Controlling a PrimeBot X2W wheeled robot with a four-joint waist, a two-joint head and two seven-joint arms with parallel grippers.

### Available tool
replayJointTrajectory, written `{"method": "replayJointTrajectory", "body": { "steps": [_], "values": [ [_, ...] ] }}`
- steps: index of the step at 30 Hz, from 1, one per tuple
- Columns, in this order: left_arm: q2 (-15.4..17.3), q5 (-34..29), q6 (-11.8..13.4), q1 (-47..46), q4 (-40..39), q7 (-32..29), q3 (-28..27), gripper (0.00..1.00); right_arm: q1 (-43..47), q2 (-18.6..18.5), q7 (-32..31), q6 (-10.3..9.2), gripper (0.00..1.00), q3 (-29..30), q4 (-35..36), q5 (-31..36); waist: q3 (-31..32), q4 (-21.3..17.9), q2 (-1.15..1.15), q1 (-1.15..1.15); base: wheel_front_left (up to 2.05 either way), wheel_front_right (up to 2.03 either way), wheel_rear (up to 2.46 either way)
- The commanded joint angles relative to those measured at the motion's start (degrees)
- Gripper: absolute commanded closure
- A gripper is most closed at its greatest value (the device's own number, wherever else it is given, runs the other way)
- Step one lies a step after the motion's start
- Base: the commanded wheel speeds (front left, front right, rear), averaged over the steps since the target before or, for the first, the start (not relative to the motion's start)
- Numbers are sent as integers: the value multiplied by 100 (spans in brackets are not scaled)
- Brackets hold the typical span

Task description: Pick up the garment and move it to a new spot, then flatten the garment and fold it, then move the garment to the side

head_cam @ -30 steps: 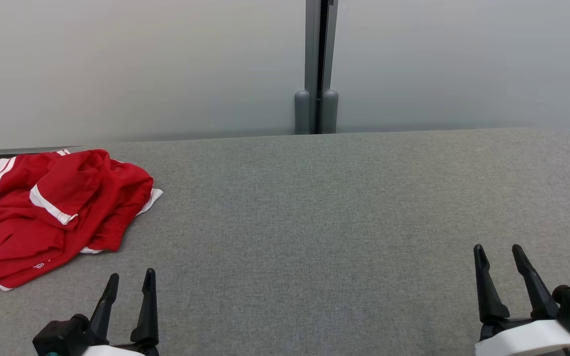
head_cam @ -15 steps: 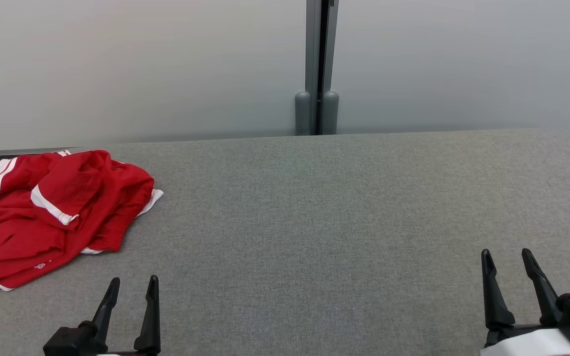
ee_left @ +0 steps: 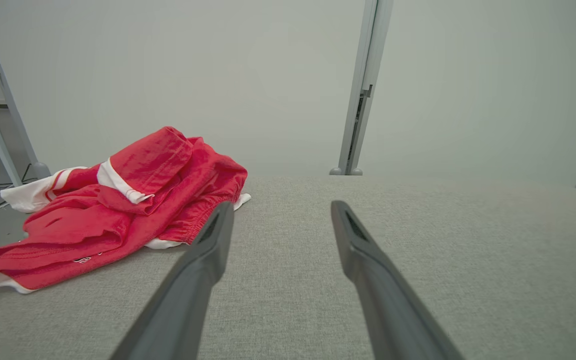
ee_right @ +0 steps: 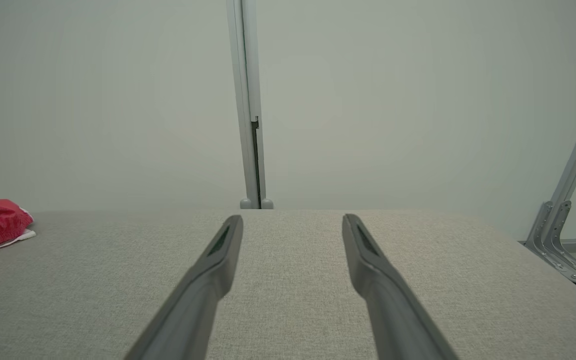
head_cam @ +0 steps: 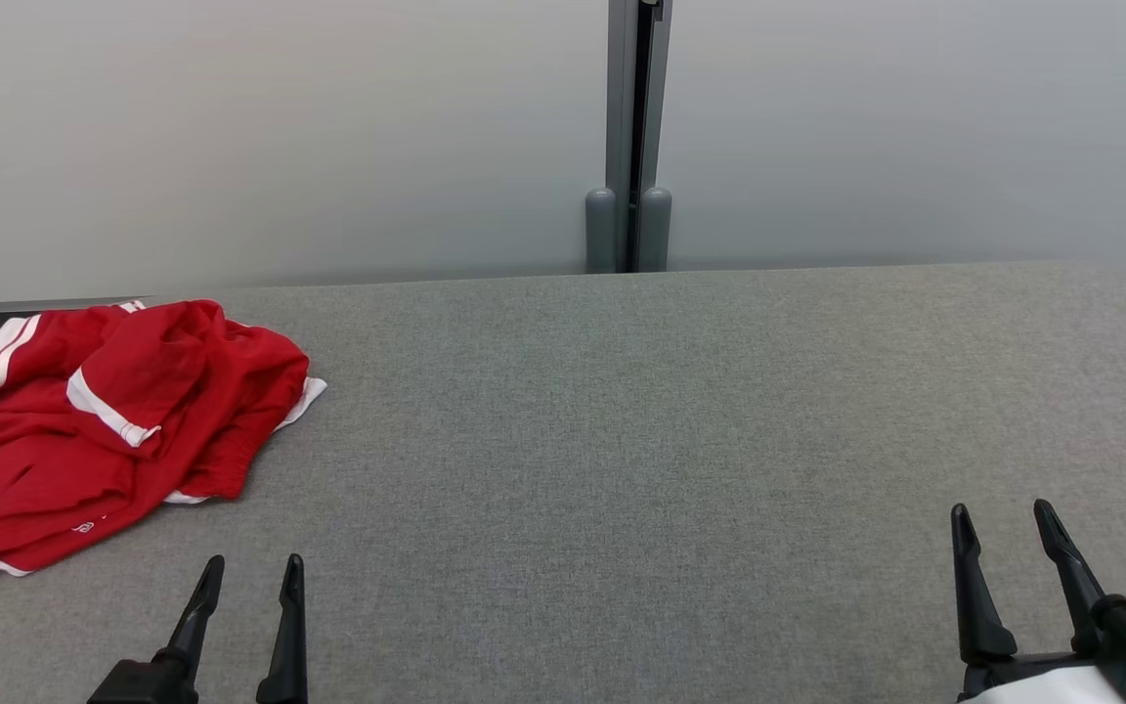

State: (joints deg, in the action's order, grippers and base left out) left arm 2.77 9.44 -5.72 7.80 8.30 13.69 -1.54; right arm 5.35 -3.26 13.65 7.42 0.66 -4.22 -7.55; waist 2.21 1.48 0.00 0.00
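Garment (head_cam: 123,420): red with white trim, crumpled in a heap at the far left corner of the table (head_cam: 622,440); likely light and limp; best pinched at a raised fold or white-banded hem; left gripper (head_cam: 254,565) and right gripper (head_cam: 1001,510) both spread, empty, at the table's near edge.

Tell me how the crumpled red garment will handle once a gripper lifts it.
The red garment lies in soft crumpled folds, so it will probably hang limp and unfold. Its thin fabric looks light. Against the textured grey table it may drag rather than slide.
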Motion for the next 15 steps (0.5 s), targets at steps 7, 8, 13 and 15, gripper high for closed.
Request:
{"method": "replayJointTrajectory", "body": {
  "steps": [7,8,13,15],
  "values": [
    [23,-378,30,112,-52,119,-6,0,107,4,131,12,0,83,-9,286,6,10,0,0,0,0,0],
    [23,-412,30,110,-43,121,-4,0,116,4,137,12,0,94,-14,315,7,11,0,0,0,0,0],
    [23,-322,-5,109,68,158,-24,0,121,11,169,12,0,120,-46,406,23,4,0,0,0,0,0],
    [22,-304,-8,113,74,158,-27,0,120,13,169,12,0,117,-53,411,26,1,0,0,0,0,0]
  ]
}}
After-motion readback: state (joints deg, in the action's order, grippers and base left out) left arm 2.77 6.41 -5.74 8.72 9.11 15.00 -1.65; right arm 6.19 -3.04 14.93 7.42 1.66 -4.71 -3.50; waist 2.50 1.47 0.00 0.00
